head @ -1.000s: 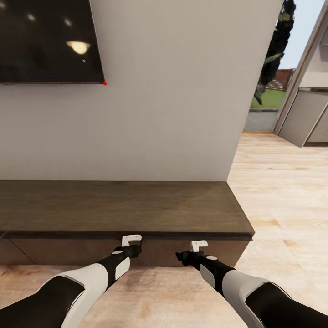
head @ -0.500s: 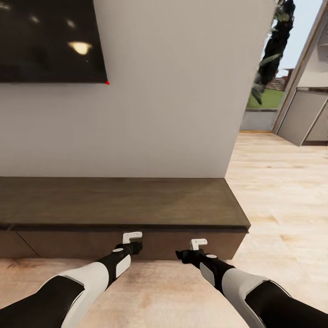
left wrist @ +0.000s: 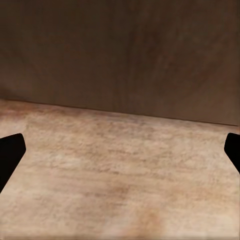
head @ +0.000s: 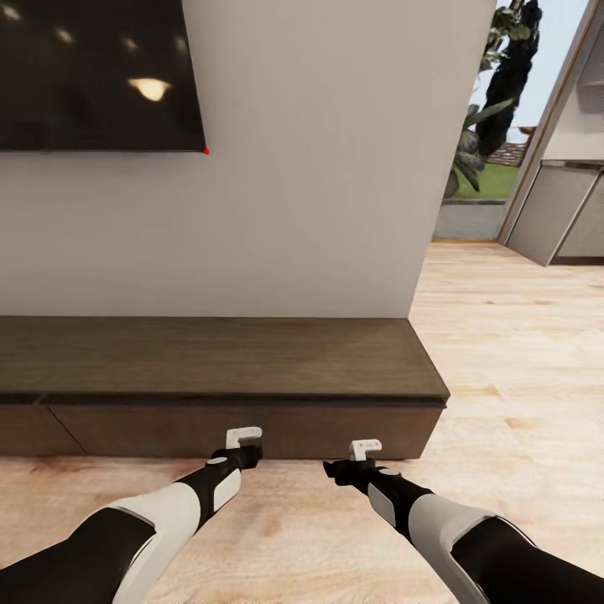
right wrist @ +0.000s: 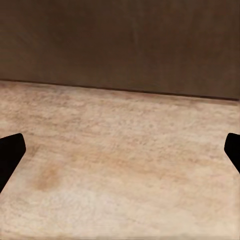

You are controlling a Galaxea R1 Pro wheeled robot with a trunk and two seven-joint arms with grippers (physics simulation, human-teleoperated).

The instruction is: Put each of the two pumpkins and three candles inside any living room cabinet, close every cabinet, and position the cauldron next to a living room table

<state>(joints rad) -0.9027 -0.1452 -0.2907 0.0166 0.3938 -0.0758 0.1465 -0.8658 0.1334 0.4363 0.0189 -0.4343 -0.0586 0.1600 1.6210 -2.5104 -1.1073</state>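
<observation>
1. The whole head view has slid since a second ago: the cabinet now sits higher and further off, with more plank floor showing before its front. That is the camera backing away, not the furniture moving.
2. Both arms hold the same pose as earlier. The left gripper is at 7 o'clock and the right gripper at 5 o'clock, both short of the drawer fronts.
3. In the wrist views each pair of fingers is spread wide, holding nothing.
4. The drawer fronts look shut and flush, so I judge the closing step done here.
5. The television has drifted rightward with the view.
</observation>
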